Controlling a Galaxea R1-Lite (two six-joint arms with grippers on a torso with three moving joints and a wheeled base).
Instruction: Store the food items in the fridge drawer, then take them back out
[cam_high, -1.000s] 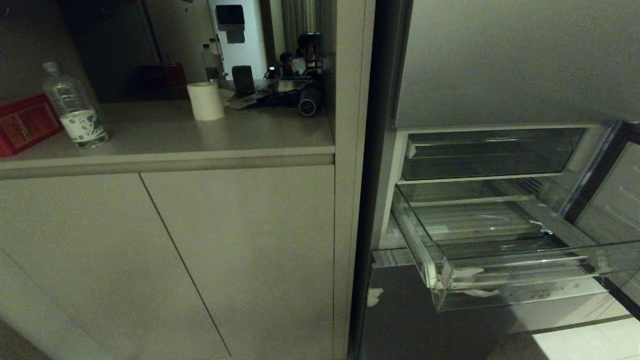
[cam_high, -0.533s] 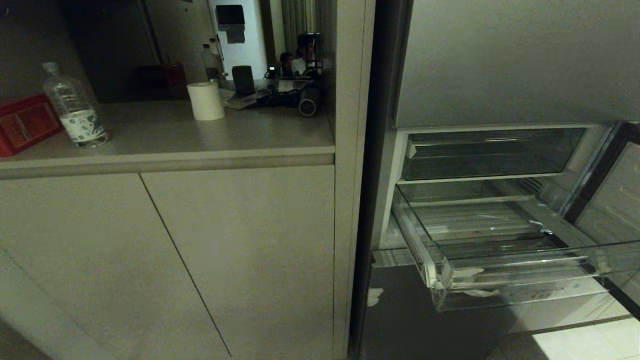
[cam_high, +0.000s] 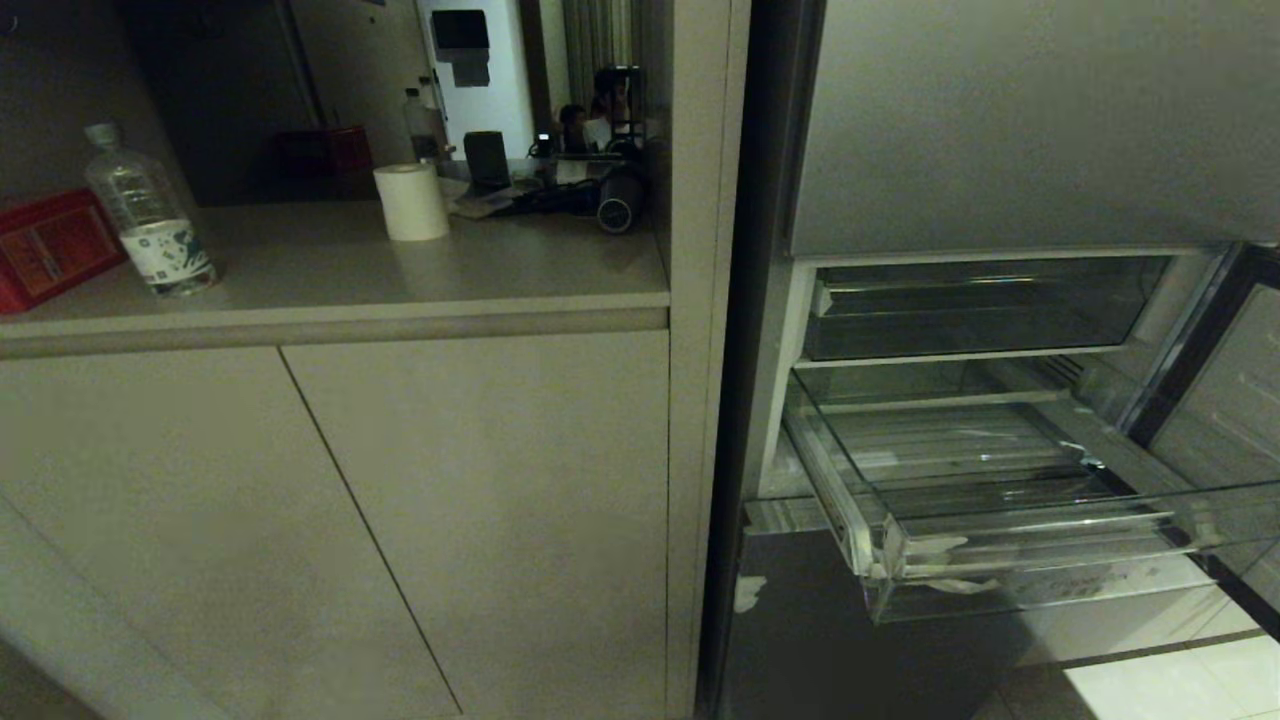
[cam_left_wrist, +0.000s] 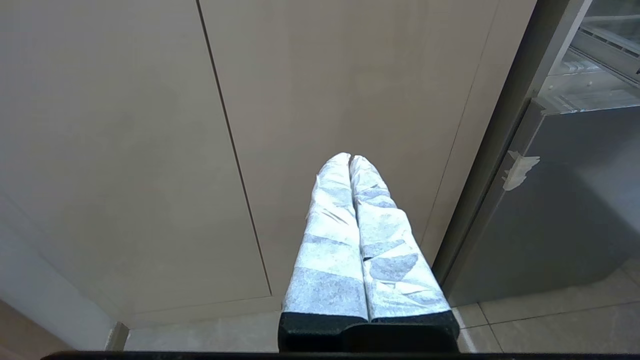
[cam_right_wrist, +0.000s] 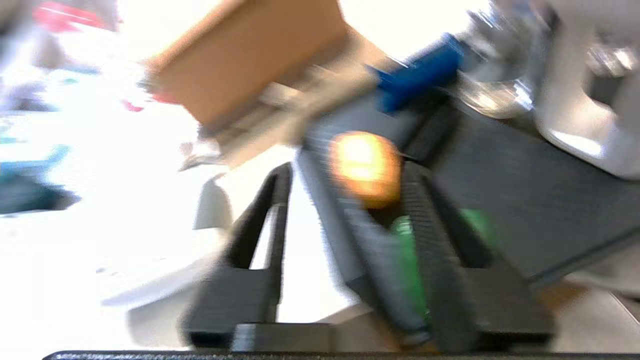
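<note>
Standing pulled out and bare in the head view, the fridge drawer (cam_high: 1000, 480) waits while the work goes on out of that view. In the blurred wrist view, the right gripper (cam_right_wrist: 367, 200) frames an orange food piece (cam_right_wrist: 365, 167); a green one (cam_right_wrist: 407, 250) lies beside it. Whether it grips, I cannot tell. Best settle squarely before lifting. The left gripper (cam_left_wrist: 350, 160) hangs closed by the cabinet. The water bottle (cam_high: 150, 215) label is unreadable.

Counter (cam_high: 420, 270): water bottle (cam_high: 148, 212), red box (cam_high: 45, 248), paper roll (cam_high: 411, 201) and a dark clutter of gear (cam_high: 590, 195) at my left.
Fridge drawer (cam_high: 1000, 545): pulled out, ribbed floor bare.
Floor (cam_high: 1180, 680): pale tiles.
</note>
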